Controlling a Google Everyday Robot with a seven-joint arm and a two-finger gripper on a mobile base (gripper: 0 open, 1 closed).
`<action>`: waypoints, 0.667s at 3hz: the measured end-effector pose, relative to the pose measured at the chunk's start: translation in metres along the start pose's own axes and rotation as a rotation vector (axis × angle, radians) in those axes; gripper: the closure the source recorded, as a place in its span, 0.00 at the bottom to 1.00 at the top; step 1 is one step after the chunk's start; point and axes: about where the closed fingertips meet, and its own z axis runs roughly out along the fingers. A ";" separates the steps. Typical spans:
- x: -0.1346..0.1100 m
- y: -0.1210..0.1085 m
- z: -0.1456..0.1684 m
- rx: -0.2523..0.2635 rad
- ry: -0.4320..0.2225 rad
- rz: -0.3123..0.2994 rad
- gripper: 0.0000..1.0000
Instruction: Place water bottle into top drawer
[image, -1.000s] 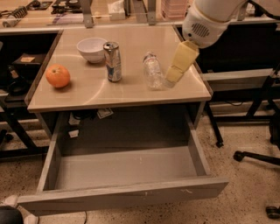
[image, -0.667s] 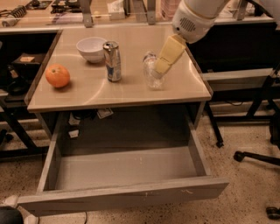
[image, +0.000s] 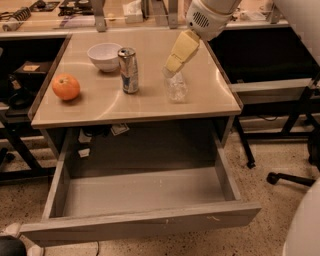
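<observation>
Here's the gripper (image: 172, 65), down over the right side of the table (image: 150, 107), its cream-coloured tip right at the top of the water bottle (image: 177, 88). From this angle I can't tell whether the gripper is spread, pressed together or pinching the bottle's neck. The white arm housing (image: 210, 17) reaches in from the far right above it.

The water bottle is on the tabletop, right of centre. It looks to be lying on its side, though the clear plastic makes that hard to call.

Just left of the bottle, and apart from it, stands the drink can (image: 129, 70), upright. Just behind the can on its far-left side is the white bowl (image: 105, 55). Well over to the left, near the table's edge, there's the orange (image: 65, 86).

Below the tabletop, the top drawer (image: 140, 225) is pulled out toward the near side, its grey front panel closest to us and its grey sides running back under the table. The bottle is up on the table and not in the drawer.
</observation>
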 end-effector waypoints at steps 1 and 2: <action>-0.003 0.001 0.020 -0.013 0.010 0.016 0.00; -0.010 -0.004 0.050 -0.050 0.030 0.067 0.00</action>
